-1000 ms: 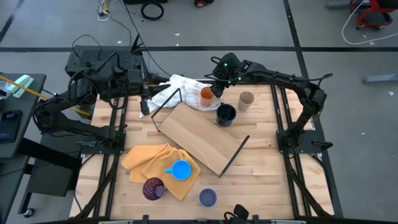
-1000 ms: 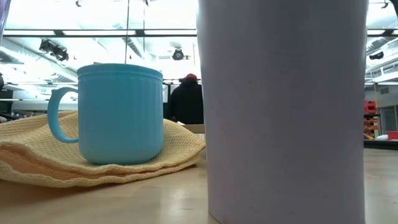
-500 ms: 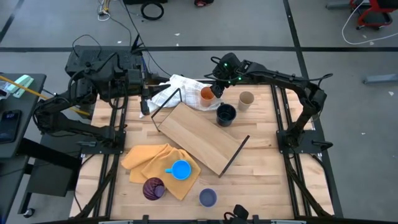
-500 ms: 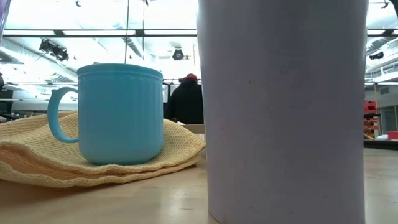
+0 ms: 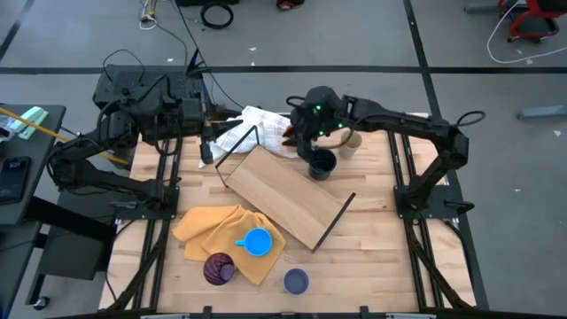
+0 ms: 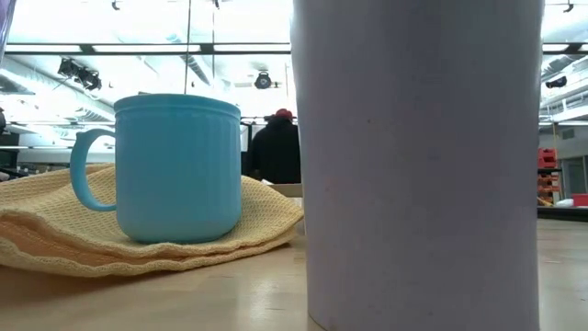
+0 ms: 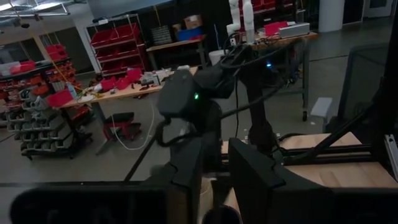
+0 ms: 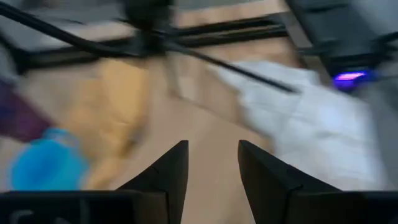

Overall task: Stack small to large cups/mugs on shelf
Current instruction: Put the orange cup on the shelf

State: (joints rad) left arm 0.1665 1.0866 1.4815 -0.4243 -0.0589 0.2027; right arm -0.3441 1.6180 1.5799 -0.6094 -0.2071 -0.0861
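Note:
The light-wood shelf (image 5: 285, 195) lies slanted mid-table on its black wire frame. The dark navy mug (image 5: 322, 163) stands at its far edge. The tan cup (image 5: 353, 140) shows partly behind my right arm. The orange cup is almost wholly hidden under my right wrist. The bright blue mug (image 5: 257, 241) (image 6: 179, 170) stands on the yellow cloth (image 5: 221, 232), with the purple cup (image 5: 219, 268) beside it. The lavender cup (image 5: 296, 282) (image 6: 418, 165) stands near the front edge. My right gripper (image 8: 212, 168) is open and empty over the shelf's far end (image 5: 299, 135). My left gripper (image 5: 205, 149) (image 7: 216, 177) waits at the far left, open.
A white checked cloth (image 5: 252, 127) lies at the far edge between the two grippers. The shelf's wire legs (image 5: 237, 146) stick up at its far-left end. A person (image 6: 276, 152) stands in the room beyond the table.
My right gripper has risen, moved over the orange cup and turned. It now points across the shelf toward the cloths. Its wrist now covers the orange cup and part of the tan cup. The cups and the shelf have not moved.

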